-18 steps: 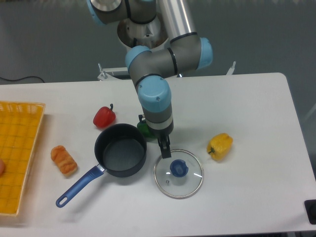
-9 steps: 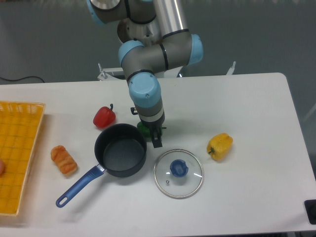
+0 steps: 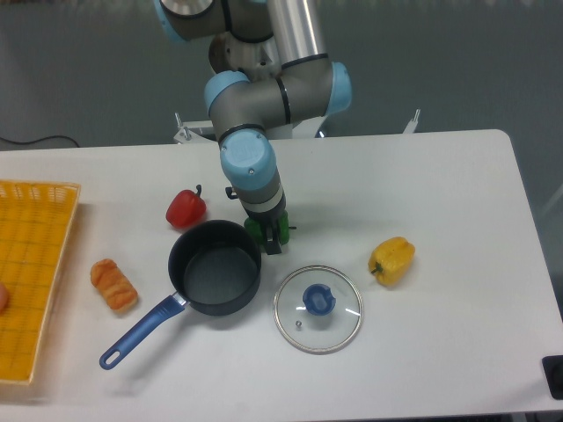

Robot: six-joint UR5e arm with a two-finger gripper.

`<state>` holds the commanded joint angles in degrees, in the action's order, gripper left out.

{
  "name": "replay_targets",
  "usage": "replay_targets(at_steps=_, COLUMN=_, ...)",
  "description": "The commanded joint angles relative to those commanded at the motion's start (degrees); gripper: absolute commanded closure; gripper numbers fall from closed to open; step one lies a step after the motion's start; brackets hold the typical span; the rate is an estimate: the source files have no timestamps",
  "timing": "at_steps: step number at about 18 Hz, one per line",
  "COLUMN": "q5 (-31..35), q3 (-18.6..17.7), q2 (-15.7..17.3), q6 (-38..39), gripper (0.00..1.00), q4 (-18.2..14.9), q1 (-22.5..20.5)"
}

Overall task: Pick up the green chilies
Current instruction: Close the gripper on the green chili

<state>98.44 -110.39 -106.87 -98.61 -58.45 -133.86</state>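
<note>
The green chilies (image 3: 254,230) lie on the white table just beyond the right rim of the black pot, mostly covered by my arm. Green shows on both sides of my dark fingers (image 3: 272,243). My gripper (image 3: 271,239) points down right at the chilies, low over the table. Its wrist hides the gap between the jaws, so I cannot make out whether they are open or shut, or whether they touch the chilies.
A black pot (image 3: 215,267) with a blue handle sits left of the gripper. A glass lid (image 3: 318,308) lies in front, a red pepper (image 3: 186,207) to the left and a yellow pepper (image 3: 392,260) to the right. A bread piece (image 3: 113,286) and a yellow basket (image 3: 35,264) are at far left.
My gripper has moved back and left, from the glass lid's edge onto the green chilies. The chilies and the other objects have stayed in place.
</note>
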Motion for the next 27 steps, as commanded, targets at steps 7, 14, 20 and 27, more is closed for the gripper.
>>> replay_targets(at_steps=7, q5=0.17, q3=0.53, q2=-0.97, q6=0.00, gripper=0.00, q4=1.67, q1=0.44)
replay_targets(at_steps=14, q5=2.37, q3=-0.26, q2=-1.93, q6=0.00, gripper=0.00, q4=2.11, q1=1.32)
replay_targets(at_steps=20, q5=2.72, q3=-0.17, q2=-2.28, q6=-0.09, gripper=0.25, q4=1.93, q1=1.41)
replay_targets(at_steps=27, q5=2.81, q3=1.06, q2=-2.11, q6=-0.88, gripper=0.52, q4=1.58, q1=1.67)
